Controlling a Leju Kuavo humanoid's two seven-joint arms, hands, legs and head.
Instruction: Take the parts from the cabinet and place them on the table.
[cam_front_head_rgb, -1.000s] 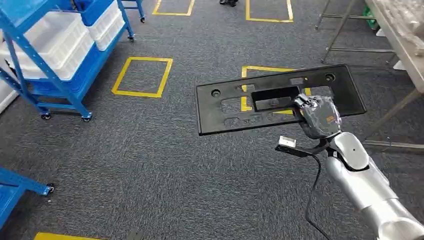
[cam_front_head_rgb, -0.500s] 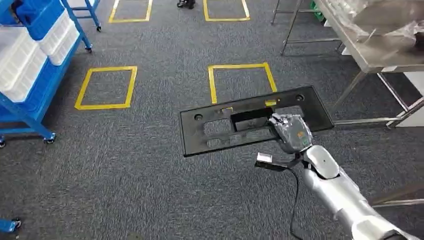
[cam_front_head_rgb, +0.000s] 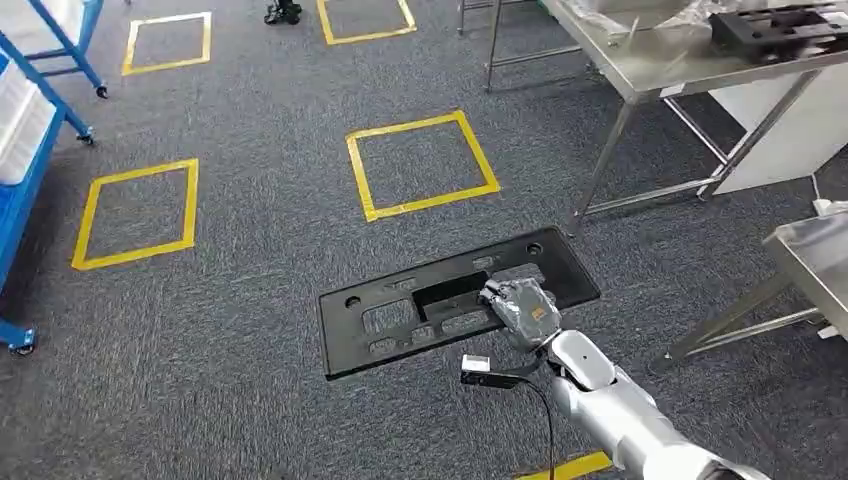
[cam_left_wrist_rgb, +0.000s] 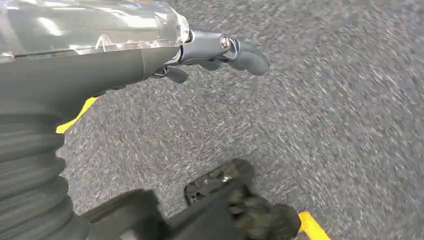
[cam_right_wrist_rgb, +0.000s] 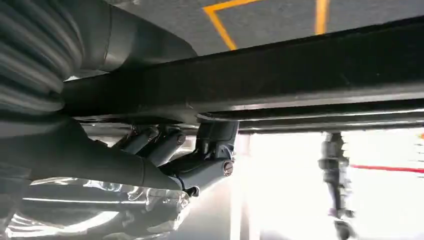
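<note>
Right fingers (cam_right_wrist_rgb: 210, 150): curled over the near edge of the black panel (cam_front_head_rgb: 400, 320), clamped on it.
Right hand (cam_front_head_rgb: 520, 305): grips the panel toward the right end of its long near edge; a silver arm (cam_front_head_rgb: 620, 415) runs back to the lower right.
Panel: held flat in the air above the carpet (cam_front_head_rgb: 250, 250), a long plate with cut-outs and a hole near each end.
Left fingers (cam_left_wrist_rgb: 240, 50): spread loosely over the carpet, holding nothing.
Wrist views: the right one looks along the panel's dark underside (cam_right_wrist_rgb: 300, 75); the left one shows a yellow tape end (cam_left_wrist_rgb: 312, 227) on the floor.
Table (cam_front_head_rgb: 660, 55): steel, at the upper right, with another black part (cam_front_head_rgb: 780, 25) near its far right end; a second steel surface (cam_front_head_rgb: 815, 255) stands at the right edge.
Room: grey carpet marked with yellow tape squares (cam_front_head_rgb: 420, 165); a blue cart (cam_front_head_rgb: 25, 150) at the left edge.
</note>
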